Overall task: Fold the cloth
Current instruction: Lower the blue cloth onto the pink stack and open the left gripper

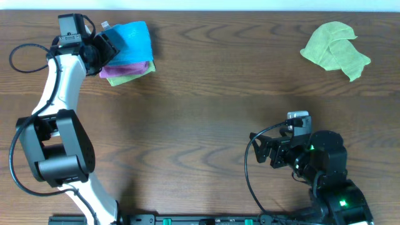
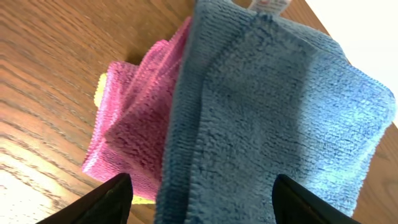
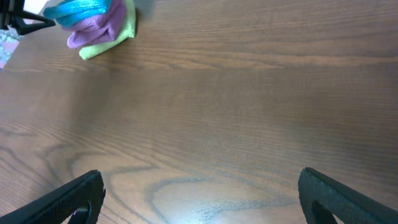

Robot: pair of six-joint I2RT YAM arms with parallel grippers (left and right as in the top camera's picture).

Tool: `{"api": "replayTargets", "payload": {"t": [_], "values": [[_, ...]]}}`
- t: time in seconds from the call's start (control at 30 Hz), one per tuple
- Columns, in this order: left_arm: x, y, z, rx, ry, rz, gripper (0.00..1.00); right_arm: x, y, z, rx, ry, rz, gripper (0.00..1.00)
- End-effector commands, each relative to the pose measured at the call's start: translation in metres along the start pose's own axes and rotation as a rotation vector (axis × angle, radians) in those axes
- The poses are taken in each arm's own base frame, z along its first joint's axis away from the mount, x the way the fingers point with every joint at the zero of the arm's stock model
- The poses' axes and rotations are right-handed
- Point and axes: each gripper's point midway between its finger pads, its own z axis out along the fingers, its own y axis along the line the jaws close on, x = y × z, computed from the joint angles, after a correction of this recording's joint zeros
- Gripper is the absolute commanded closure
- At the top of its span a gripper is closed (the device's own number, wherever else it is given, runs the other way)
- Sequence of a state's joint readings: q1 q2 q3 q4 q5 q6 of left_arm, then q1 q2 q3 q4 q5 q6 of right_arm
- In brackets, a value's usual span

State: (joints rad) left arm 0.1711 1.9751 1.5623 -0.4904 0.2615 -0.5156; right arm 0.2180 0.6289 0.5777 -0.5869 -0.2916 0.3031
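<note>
the cloth (image 2: 273, 112) is blue and fluffy. it lies folded on top of the purple cloth (image 2: 134, 134). it hides a big part of the purple cloth, but one side of the purple cloth sticks out from under it. a small white tag (image 2: 268, 5) pokes out at one edge of the blue one. under the purple cloth a thin bit of a yellow-green cloth (image 2: 99, 84) peeks out. the three make one small pile on the brown table (image 1: 206, 94).

my left gripper (image 1: 103, 49) hangs right over the pile, just beside the purple cloth. its two fingers (image 2: 109, 205) are spread wide apart. one is on the purple cloth's side of the pile, and the other is over the blue one. they are let go and grab nothing.

my right gripper (image 1: 265, 149) is far from the purple cloth, over bare wood. its fingers are spread wide too, with only table showing between them.

another yellow-green cloth (image 1: 334, 50) lies in a crumpled heap well apart from the purple cloth, at the other end of the table.
</note>
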Motion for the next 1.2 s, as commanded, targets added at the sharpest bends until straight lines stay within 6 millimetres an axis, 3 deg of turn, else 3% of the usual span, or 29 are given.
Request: {"api": "replayTargets", "payload": {"t": [0.0, 0.17, 0.3, 0.6, 0.73, 1.03, 1.17], "values": [[-0.013, 0.005, -0.004, -0.008, -0.027, 0.009, 0.26, 0.0, -0.002, 0.0, 0.005, -0.001, 0.014, 0.01], [-0.022, 0.009, -0.019, -0.008, -0.05, -0.002, 0.23, 0.0, -0.002, 0.0, 0.005, -0.001, 0.014, 0.01], [-0.021, 0.003, -0.044, -0.004, -0.06, 0.05, 0.16, 0.0, -0.002, 0.0, 0.005, -0.001, 0.014, 0.01], [0.01, 0.009, -0.101, -0.072, 0.012, 0.197, 0.04, 0.0, -0.002, 0.0, 0.005, -0.001, 0.014, 0.01], [0.029, 0.009, -0.12, -0.088, 0.061, 0.221, 0.04, 0.0, -0.002, 0.0, 0.005, -0.001, 0.014, 0.01], [0.064, -0.004, -0.137, -0.036, 0.173, 0.126, 0.05, 0.0, -0.002, 0.0, 0.005, -0.001, 0.014, 0.01], [0.06, -0.003, -0.136, -0.039, 0.159, 0.128, 0.04, 0.0, -0.002, 0.0, 0.005, -0.001, 0.014, 0.01]]}}
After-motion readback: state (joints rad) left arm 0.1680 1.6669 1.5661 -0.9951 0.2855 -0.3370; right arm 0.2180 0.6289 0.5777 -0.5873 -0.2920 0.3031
